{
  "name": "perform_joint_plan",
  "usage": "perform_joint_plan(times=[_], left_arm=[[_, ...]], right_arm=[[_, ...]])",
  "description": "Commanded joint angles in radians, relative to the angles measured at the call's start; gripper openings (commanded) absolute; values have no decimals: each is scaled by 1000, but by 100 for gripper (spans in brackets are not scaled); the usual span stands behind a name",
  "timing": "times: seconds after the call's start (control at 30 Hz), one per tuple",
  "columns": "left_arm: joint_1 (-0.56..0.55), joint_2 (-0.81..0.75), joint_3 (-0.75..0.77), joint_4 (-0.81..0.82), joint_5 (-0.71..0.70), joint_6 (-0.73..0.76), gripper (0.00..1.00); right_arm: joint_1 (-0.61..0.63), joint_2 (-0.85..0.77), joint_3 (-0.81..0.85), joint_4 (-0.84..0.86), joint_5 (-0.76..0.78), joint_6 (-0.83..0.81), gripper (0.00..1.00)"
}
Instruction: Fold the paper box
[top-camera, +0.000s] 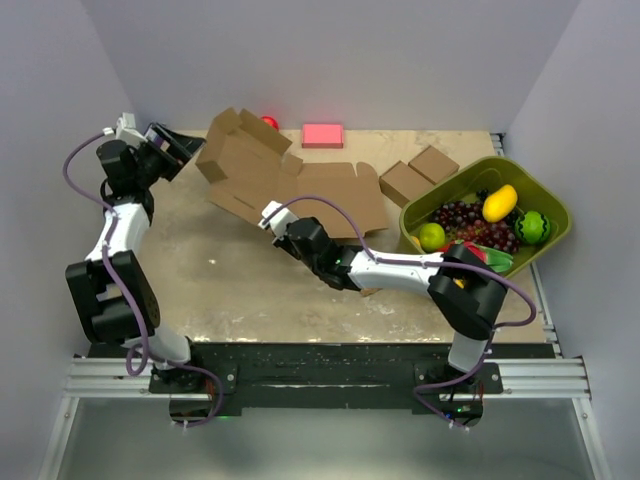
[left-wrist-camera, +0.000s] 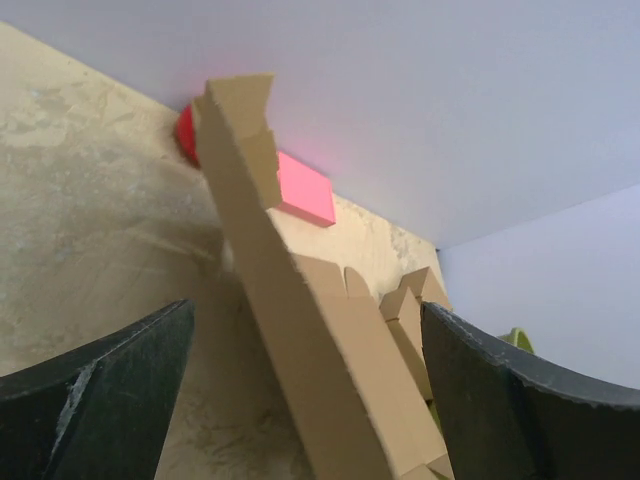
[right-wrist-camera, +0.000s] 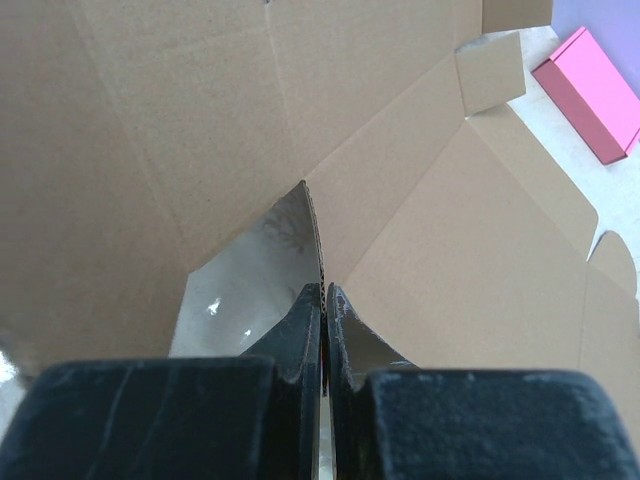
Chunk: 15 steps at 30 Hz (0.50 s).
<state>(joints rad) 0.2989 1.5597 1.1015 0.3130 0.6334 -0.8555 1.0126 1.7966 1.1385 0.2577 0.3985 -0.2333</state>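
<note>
Top: paper box (top-camera: 300, 190) is lying at the back of the table (top-camera: 230, 290), its left flaps standing up. Left wrist: left gripper (left-wrist-camera: 307, 318) is gaping wide, the box not touching it. Right wrist: right gripper (right-wrist-camera: 325, 300) is pinching a box flap edge.

Paper box (top-camera: 290, 185): plain brown corrugated cardboard, matt and unprinted; the fluted core is exposed along a cut edge in the right wrist view.
Small boxes (top-camera: 418, 175): the same matt brown cardboard is seen.
Table top (top-camera: 220, 290): a beige, mottled, smooth-looking surface with a slight sheen is shown.
Bin (top-camera: 535, 183): smooth olive-green plastic with a slight sheen.
Pink block (top-camera: 322, 135): a smooth, matt finish is seen; the material cannot be told.
Left gripper (left-wrist-camera: 308, 310): black matt plastic, scuffed pale at the edges.
Right gripper (right-wrist-camera: 324, 290): black plastic, faintly glossy and scratched.
Rails (top-camera: 540, 380): bare silver metal, satin.
</note>
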Motion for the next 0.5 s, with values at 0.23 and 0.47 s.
perform_joint_plan(times=[0.23,0.47], left_arm=[[-4,105,87,-160,104,136,98],[-29,157,142,-245,188,248,87]], right_arm=[[6,32,-11,41,10,3,0],[11,43,-6,40,19,-1,0]])
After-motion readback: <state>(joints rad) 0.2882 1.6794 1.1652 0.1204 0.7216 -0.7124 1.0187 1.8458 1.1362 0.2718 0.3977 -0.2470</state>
